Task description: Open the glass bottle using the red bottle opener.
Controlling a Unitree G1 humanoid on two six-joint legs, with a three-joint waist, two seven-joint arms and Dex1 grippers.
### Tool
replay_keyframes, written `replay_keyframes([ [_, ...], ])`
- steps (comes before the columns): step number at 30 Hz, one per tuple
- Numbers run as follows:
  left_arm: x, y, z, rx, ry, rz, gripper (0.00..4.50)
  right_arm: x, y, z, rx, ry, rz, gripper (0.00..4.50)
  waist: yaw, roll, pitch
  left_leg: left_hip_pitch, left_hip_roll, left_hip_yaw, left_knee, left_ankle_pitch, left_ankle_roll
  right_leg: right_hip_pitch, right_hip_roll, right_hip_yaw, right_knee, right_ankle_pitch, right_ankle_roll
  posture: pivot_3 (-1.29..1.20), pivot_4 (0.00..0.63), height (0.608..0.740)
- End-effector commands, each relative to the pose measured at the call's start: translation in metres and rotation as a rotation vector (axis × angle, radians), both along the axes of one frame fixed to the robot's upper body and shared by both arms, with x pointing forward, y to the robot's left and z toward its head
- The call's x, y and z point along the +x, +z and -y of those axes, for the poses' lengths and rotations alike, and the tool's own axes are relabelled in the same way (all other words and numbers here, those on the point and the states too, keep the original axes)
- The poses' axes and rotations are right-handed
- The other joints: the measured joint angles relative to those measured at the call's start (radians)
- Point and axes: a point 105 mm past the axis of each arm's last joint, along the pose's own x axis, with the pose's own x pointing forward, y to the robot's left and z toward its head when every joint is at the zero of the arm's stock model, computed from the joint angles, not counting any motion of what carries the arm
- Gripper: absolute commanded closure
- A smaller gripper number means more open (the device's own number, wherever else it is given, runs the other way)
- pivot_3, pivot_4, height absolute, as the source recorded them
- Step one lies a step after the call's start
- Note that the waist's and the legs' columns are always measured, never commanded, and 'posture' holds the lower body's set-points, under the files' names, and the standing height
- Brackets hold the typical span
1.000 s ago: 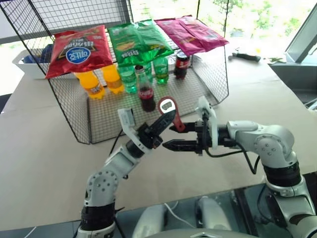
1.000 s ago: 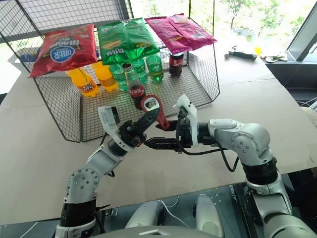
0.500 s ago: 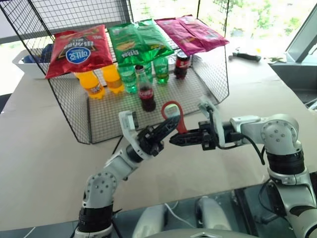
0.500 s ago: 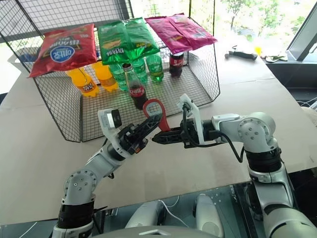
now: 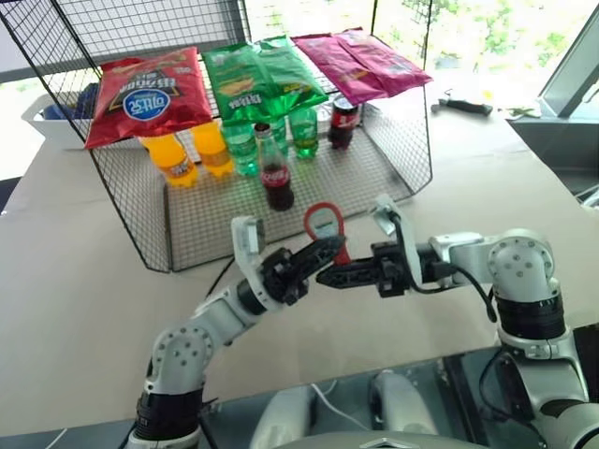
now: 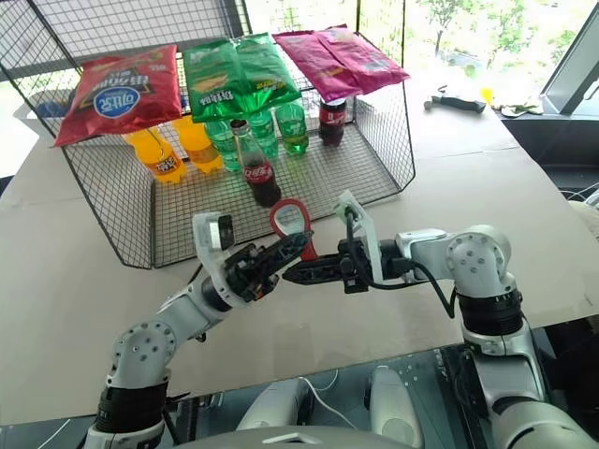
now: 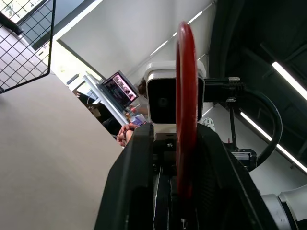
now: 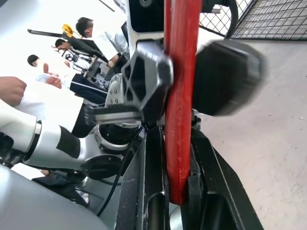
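Red bottle opener point(image 5: 325, 228) stands ring-up between both grippers' tips; glass bottle point(image 5: 274, 171) — at its eleven o'clock — stands inside the wire cage point(image 5: 140, 229).

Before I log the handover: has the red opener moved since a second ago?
Yes. The red opener has dropped slightly toward the robot, farther from the glass bottle than before.

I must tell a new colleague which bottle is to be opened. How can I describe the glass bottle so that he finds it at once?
Look at the wire mesh cage on the table, with snack bags on top. On its floor, in front of the green soda bottles, stands the glass bottle. It alone is slim clear glass with dark cola, a red label and a long narrow neck.
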Motion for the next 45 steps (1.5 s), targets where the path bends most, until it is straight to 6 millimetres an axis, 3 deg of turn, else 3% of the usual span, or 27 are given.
replay_keyframes([
  [1,-0.003,0.004,-0.003,0.008,-0.016,0.02,1.86,-0.001,-0.001,0.012,-0.011,-0.049,0.061,4.5,0.0,0.0,0.0,0.0,0.0,0.0,0.0,0.0,0.0,0.0,0.0,0.0,0.0,0.0,0.0,0.0,0.15,0.74],
  [3,-0.006,0.004,-0.003,0.024,-0.03,0.02,0.82,-0.002,-0.011,0.019,-0.051,-0.082,0.078,4.5,-0.002,0.0,0.0,0.0,0.0,0.001,0.0,0.0,0.0,0.0,0.0,0.0,0.0,0.0,0.0,0.0,0.15,0.74],
  [5,-0.009,0.002,-0.006,0.044,-0.021,0.017,0.07,0.0,-0.016,0.025,-0.052,-0.133,0.084,4.5,-0.003,0.0,0.0,0.0,0.0,0.001,0.0,0.0,0.0,0.0,0.0,0.0,0.0,0.0,0.0,0.0,0.15,0.74],
  [10,0.003,-0.01,-0.031,0.163,0.219,0.021,0.07,0.018,-0.034,0.054,-0.135,-0.36,0.16,4.5,-0.002,0.0,0.0,0.0,0.001,0.001,-0.001,0.0,0.0,0.0,0.0,0.001,0.0,0.0,0.0,0.0,0.15,0.74],
  [13,0.022,-0.001,-0.054,0.202,0.475,0.129,0.07,0.041,-0.023,0.066,-0.103,-0.538,0.247,4.5,-0.002,0.0,0.0,0.0,0.001,0.002,0.0,0.0,0.0,0.0,0.0,0.001,0.0,0.0,0.0,0.0,0.15,0.74],
  [16,0.046,-0.01,-0.074,0.386,0.72,0.257,0.07,0.068,-0.003,0.077,-0.081,-0.716,0.41,4.5,0.001,0.0,0.0,0.0,0.001,0.003,0.0,0.0,-0.001,0.0,0.0,0.001,0.0,0.0,0.0,0.0,0.15,0.74],
  [18,0.057,-0.016,-0.083,0.455,0.824,0.299,0.07,0.074,0.01,0.076,-0.054,-0.757,0.537,4.5,0.004,0.0,0.0,0.001,0.0,0.003,0.0,0.001,-0.001,0.0,0.0,0.002,0.0,0.0,0.0,0.0,0.15,0.74],
  [23,0.081,-0.016,-0.08,0.596,0.922,0.46,0.07,0.078,0.03,0.057,-0.036,-0.775,0.72,4.5,0.007,0.0,0.0,0.0,-0.001,0.002,-0.001,0.001,-0.001,-0.001,0.0,0.001,0.0,0.0,0.0,0.0,0.15,0.74],
  [30,0.115,0.002,-0.067,0.55,0.942,0.541,0.07,0.071,0.03,0.038,-0.02,-0.75,0.788,4.5,0.017,0.0,0.0,-0.004,-0.001,0.0,0.0,0.001,-0.001,-0.004,0.0,0.0,-0.001,0.0,0.0,0.0,0.15,0.74],
  [45,0.176,0.017,-0.061,0.637,1.017,0.577,0.07,0.071,0.028,0.043,-0.038,-0.806,0.817,4.5,0.019,-0.001,0.0,-0.014,-0.005,-0.002,0.003,0.001,-0.001,-0.014,-0.001,-0.002,0.003,0.0,0.0,0.0,0.15,0.74],
])
